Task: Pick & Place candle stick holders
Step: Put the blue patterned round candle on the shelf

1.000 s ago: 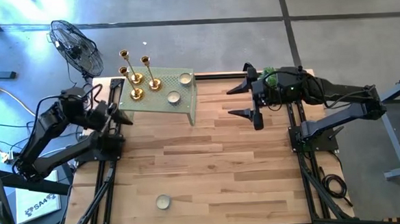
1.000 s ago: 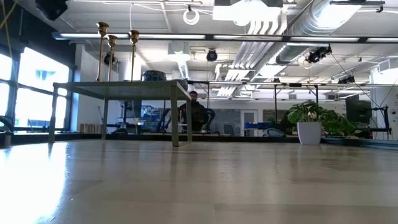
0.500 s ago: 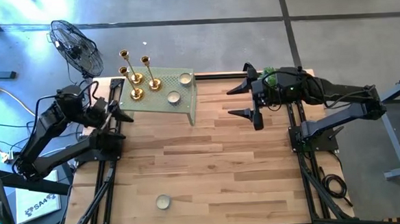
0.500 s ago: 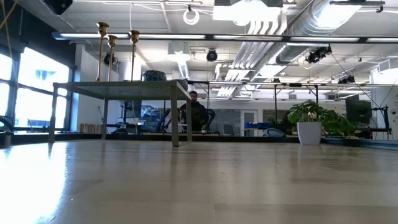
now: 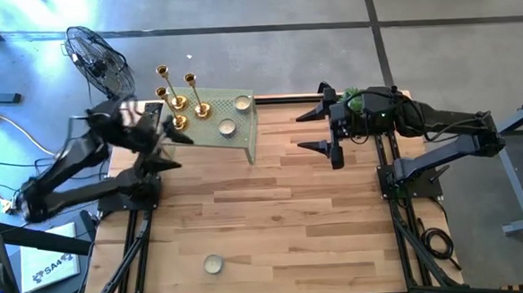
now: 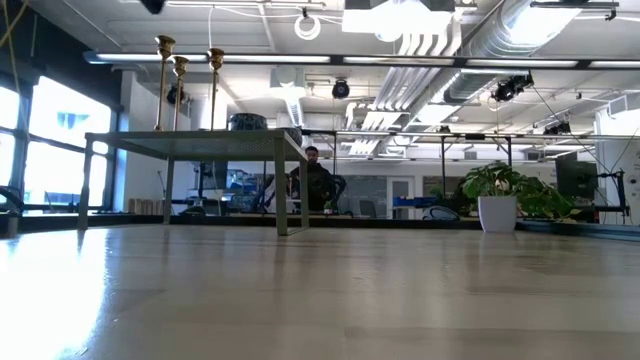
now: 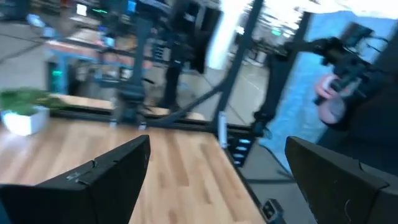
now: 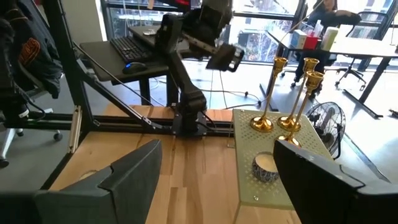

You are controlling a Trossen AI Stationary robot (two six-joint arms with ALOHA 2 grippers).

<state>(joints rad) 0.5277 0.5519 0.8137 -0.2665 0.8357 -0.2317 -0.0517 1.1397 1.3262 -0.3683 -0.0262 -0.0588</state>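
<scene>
Three gold candle stick holders point(image 5: 180, 104) of differing heights stand upright on their round bases on a raised green perforated stand point(image 5: 211, 131) at the table's far left. They also show in the right wrist view point(image 8: 292, 102) and the low view point(image 6: 180, 80). My left gripper point(image 5: 173, 131) is open and empty beside the stand's left edge, close to the holders; its wrist view point(image 7: 217, 168) looks across the table. My right gripper point(image 5: 302, 134) is open and empty, right of the stand at the far right.
Two tea lights point(image 5: 234, 115) sit on the stand beside the holders, and a third point(image 5: 214, 264) lies on the wooden table near its front edge. A floor fan point(image 5: 100, 61) stands beyond the far left corner. The table's middle is bare wood.
My left arm has swung quickly toward the table's right and far side, bringing its open gripper from left of the stand up to the stand's left edge near the holders. The holders have stayed in place.
</scene>
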